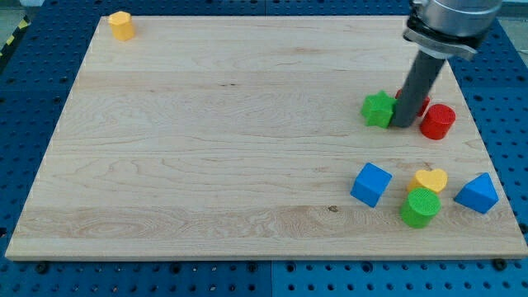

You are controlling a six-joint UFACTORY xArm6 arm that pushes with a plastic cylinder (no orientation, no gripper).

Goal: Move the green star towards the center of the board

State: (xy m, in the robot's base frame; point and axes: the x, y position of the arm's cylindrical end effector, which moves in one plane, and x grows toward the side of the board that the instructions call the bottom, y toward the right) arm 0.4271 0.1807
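Looks like a robotics lab bench: wooden board (206, 140) on blue perforated table (33, 99), yellow-black hazard tape (11, 37) at edge.

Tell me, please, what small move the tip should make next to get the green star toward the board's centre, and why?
Probably a short push toward the view's left. My tip sits right against the green star on its right side, with the red cylinder beyond, and the board's centre lies to the star's left.

My tip (403, 125) rested just right of the green star (379, 109), touching it, with a red cylinder (438, 121) beside. A blue cube (371, 183), yellow heart (431, 179), green cylinder (421, 207) and blue triangular block (477, 194) lay below; a yellow block (121, 25) sat far at the worktop's (206, 132) top-left corner.
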